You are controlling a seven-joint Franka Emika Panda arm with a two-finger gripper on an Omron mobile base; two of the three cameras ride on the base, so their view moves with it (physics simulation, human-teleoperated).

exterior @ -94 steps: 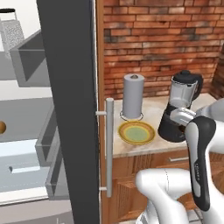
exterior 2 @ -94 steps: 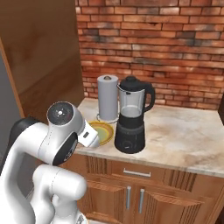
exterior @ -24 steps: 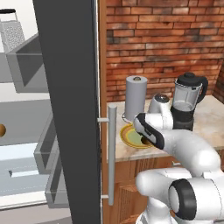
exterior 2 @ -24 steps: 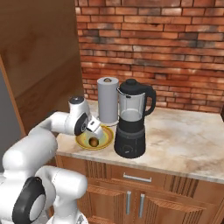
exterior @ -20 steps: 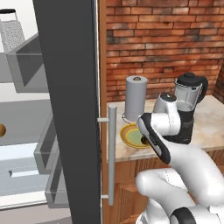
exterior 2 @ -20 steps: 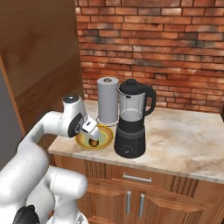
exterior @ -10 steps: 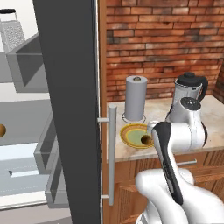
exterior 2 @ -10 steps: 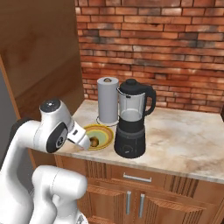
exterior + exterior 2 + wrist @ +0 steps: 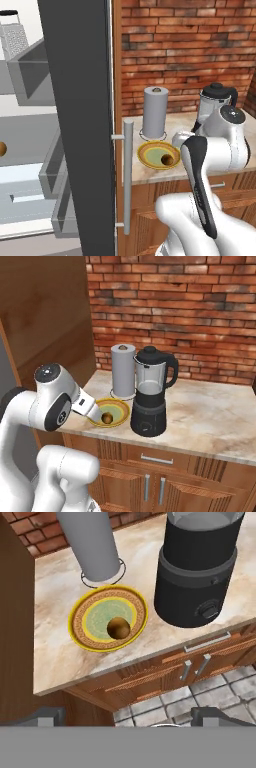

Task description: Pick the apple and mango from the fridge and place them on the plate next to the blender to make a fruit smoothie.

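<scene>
The yellow plate (image 9: 82, 632) with its olive centre lies on the counter left of the blender (image 9: 195, 572). A round brown fruit (image 9: 119, 627) rests on the plate; I cannot tell whether it is the apple or the mango. My gripper (image 9: 129, 718) hangs open above the counter's front edge, short of the plate, holding nothing. From the right base view the gripper (image 9: 96, 416) sits by the left rim of the plate (image 9: 122, 406), near the fruit (image 9: 107, 418). The fridge's dark door (image 9: 80, 125) stands open. A small orange-brown fruit (image 9: 2, 148) peeks from a fridge shelf.
A grey upright roll (image 9: 154, 112) stands just behind the plate (image 9: 147, 150). Grey bins (image 9: 55, 165) and a metal grater (image 9: 12, 37) sit inside the fridge. A wooden cabinet wall (image 9: 45, 316) borders the counter (image 9: 210, 416) on the left. Drawers and doors lie below.
The plate was bare 4.7 s ago; a brown fruit now lies on it. Over the last second my hand has drawn back from the plate toward the counter's edge.
</scene>
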